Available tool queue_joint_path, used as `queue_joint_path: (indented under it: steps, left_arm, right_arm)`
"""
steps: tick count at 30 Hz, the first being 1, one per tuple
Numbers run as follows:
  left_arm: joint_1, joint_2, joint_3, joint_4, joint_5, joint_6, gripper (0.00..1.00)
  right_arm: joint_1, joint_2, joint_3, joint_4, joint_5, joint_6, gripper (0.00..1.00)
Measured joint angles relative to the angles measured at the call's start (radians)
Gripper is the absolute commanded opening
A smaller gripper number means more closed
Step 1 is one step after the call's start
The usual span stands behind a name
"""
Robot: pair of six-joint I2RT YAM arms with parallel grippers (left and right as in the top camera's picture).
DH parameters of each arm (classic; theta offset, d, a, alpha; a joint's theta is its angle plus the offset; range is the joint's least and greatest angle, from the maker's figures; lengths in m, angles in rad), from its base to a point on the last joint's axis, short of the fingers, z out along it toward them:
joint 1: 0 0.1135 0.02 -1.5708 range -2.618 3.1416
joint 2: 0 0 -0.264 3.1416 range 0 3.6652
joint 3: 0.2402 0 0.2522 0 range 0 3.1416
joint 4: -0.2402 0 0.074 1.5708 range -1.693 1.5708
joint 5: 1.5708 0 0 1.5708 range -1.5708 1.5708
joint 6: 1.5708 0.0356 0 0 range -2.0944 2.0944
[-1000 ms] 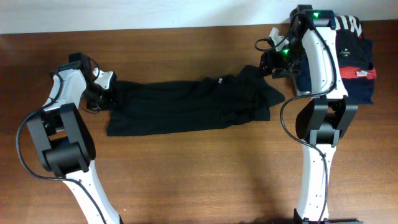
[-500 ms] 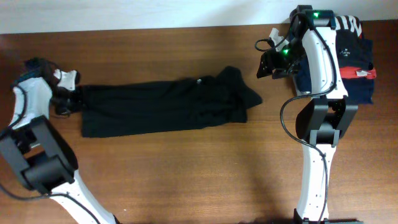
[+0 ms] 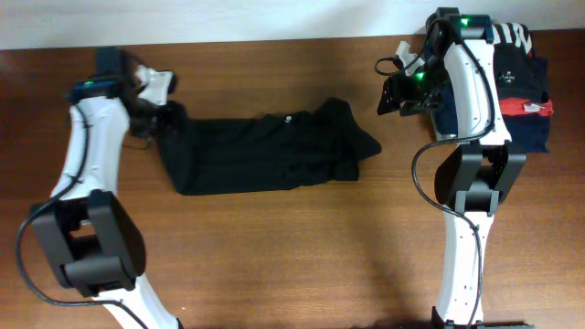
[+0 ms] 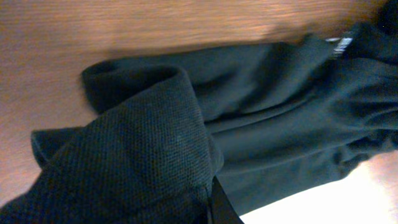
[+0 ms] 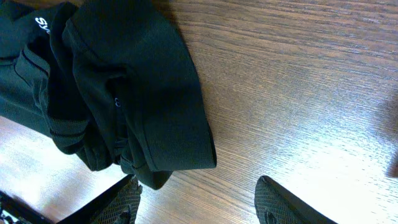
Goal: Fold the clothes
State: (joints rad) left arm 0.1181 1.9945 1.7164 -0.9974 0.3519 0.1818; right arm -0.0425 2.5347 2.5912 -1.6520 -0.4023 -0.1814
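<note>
The black polo shirt (image 3: 265, 151) lies crumpled in a long band across the table, its small white logo (image 3: 291, 117) facing up. My left gripper (image 3: 157, 117) is shut on the shirt's left end, which is lifted and folded over. In the left wrist view the knit fabric (image 4: 143, 162) fills the frame around the jaws (image 4: 214, 202). My right gripper (image 3: 388, 96) is open and empty, just right of the shirt's right end. In the right wrist view its fingers (image 5: 198, 202) straddle bare wood beside a sleeve (image 5: 137, 93).
A pile of folded navy, red and black garments (image 3: 523, 87) lies at the back right, behind the right arm. The brown wooden table (image 3: 292, 256) stretches in front of the shirt. A white wall runs along the back edge.
My left gripper pulled the shirt far to the left, then came back right and toward the wall with the shirt's left end. The shirt's right end slid away from my right gripper, which stayed put.
</note>
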Motion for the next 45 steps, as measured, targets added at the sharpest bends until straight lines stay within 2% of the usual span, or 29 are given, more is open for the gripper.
queue_joint_path:
  steps: [6,13,14,16,22,28,31,34,39,41,42,43,45]
  left_arm:
    - [-0.163,0.000,0.000,0.045,-0.007,-0.050,0.00]
    - [-0.269,0.000,-0.002,0.060,-0.025,-0.074,0.02]
    - [-0.278,0.000,-0.003,0.060,-0.027,-0.074,0.24]
    - [-0.306,0.005,-0.004,0.061,-0.030,-0.076,0.99]
    - [-0.350,0.032,-0.005,0.061,-0.030,-0.087,0.99]
    - [-0.311,0.033,-0.004,0.018,-0.054,-0.097,0.99]
    - [-0.285,0.039,-0.004,0.018,-0.089,-0.079,0.94]
    - [-0.278,0.074,-0.003,0.029,-0.144,-0.051,0.80]
    - [-0.277,0.160,-0.003,0.077,-0.177,-0.003,0.66]
    - [-0.277,0.175,-0.003,0.099,-0.182,0.006,0.55]
    - [-0.277,0.177,-0.003,0.108,-0.185,0.010,0.44]
    - [-0.277,0.177,-0.003,0.114,-0.185,0.016,0.27]
    - [-0.277,0.177,-0.003,0.116,-0.187,0.018,0.12]
  right_arm:
    - [0.003,0.000,0.000,-0.005,0.000,-0.001,0.64]
    - [0.003,0.000,0.000,-0.010,0.000,0.000,0.64]
    - [0.003,0.000,0.000,-0.012,0.000,-0.001,0.64]
    - [0.003,0.000,-0.001,-0.018,0.000,0.000,0.64]
    - [0.003,0.000,-0.002,-0.024,0.000,0.000,0.64]
    - [0.003,0.000,-0.003,-0.027,0.000,0.000,0.64]
    - [0.003,0.000,-0.003,-0.027,0.000,0.000,0.64]
    - [0.003,0.000,-0.003,-0.031,0.000,0.000,0.64]
    - [0.003,0.000,-0.003,-0.036,0.000,0.000,0.64]
    - [0.003,0.000,-0.003,-0.036,0.000,0.000,0.64]
    - [0.003,0.000,-0.003,-0.036,0.000,0.000,0.64]
    - [0.003,0.000,-0.003,-0.036,0.000,0.000,0.64]
    - [0.003,0.000,-0.003,-0.036,0.000,0.000,0.64]
